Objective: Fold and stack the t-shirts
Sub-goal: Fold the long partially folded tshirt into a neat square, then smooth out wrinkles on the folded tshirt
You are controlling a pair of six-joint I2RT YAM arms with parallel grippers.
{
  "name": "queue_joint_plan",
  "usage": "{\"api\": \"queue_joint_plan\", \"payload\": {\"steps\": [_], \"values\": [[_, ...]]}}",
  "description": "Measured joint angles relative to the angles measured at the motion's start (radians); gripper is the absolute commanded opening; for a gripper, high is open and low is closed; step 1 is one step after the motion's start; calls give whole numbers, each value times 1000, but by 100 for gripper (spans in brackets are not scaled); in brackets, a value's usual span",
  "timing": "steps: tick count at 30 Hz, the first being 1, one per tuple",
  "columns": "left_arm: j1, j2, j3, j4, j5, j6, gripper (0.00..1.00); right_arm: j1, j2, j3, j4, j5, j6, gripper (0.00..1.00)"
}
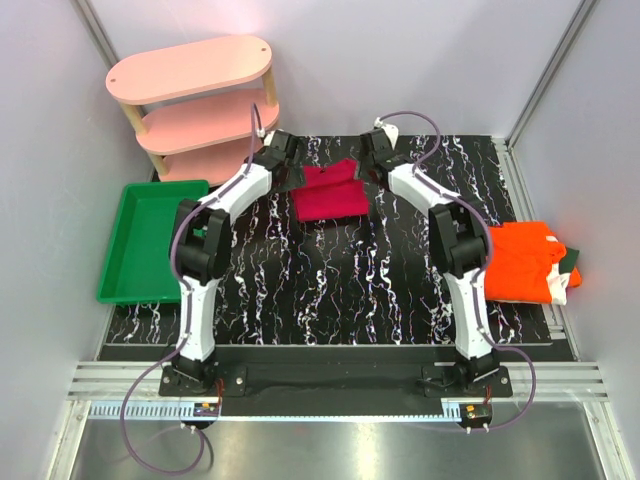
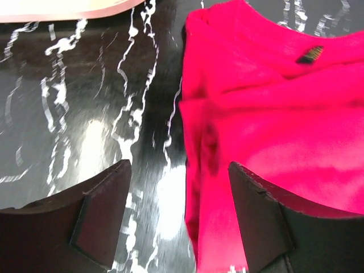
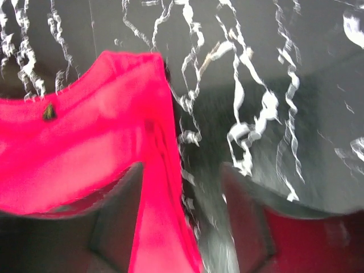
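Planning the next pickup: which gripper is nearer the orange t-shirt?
Right. The right gripper is left of the orange t-shirt, by the crimson t-shirt; the left gripper is farther left, across that shirt.

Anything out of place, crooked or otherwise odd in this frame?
Mildly so: the orange t-shirt lies at the right edge of the table, overhanging the patterned surface, with a dark green t-shirt poking out at its right side. The crimson t-shirt looks unevenly folded, its far layer skewed.

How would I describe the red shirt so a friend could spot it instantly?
Start at the black marbled table. Toward its far edge, between the left gripper and right gripper, lies a folded crimson t-shirt. Its neighbour, the orange t-shirt, sits at the right edge.
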Motion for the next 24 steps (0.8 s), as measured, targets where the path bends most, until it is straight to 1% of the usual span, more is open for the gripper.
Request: {"api": "queue_joint_plan", "payload": {"steps": [1, 2, 4, 6, 8, 13, 17, 21, 24], "values": [[-6, -37, -31, 2, -1, 0, 68, 8, -47, -53, 3, 11, -1, 50], [-12, -61, -48, 2, 0, -2, 67, 16, -77, -84, 6, 14, -5, 44], [-35, -106, -76, 13, 0, -1, 65, 40, -145, -153, 22, 19, 0, 42], [-69, -126, -81, 32, 2, -2, 65, 69, -198, -211, 45, 19, 13, 42], [-95, -127, -82, 46, 7, -2, 65, 90, -217, -246, 61, 19, 19, 42], [-145, -100, -90, 52, 35, -3, 65, 111, -203, -311, 66, 16, 25, 42], [-139, -36, -86, 56, 56, -3, 63, 107, -158, -307, 68, 16, 25, 41], [-134, 61, -48, 43, 74, 0, 61, 106, -108, -298, 71, 11, 26, 40], [-133, 69, -16, 32, 89, 0, 60, 106, -108, -298, 74, 10, 35, 38]]}}
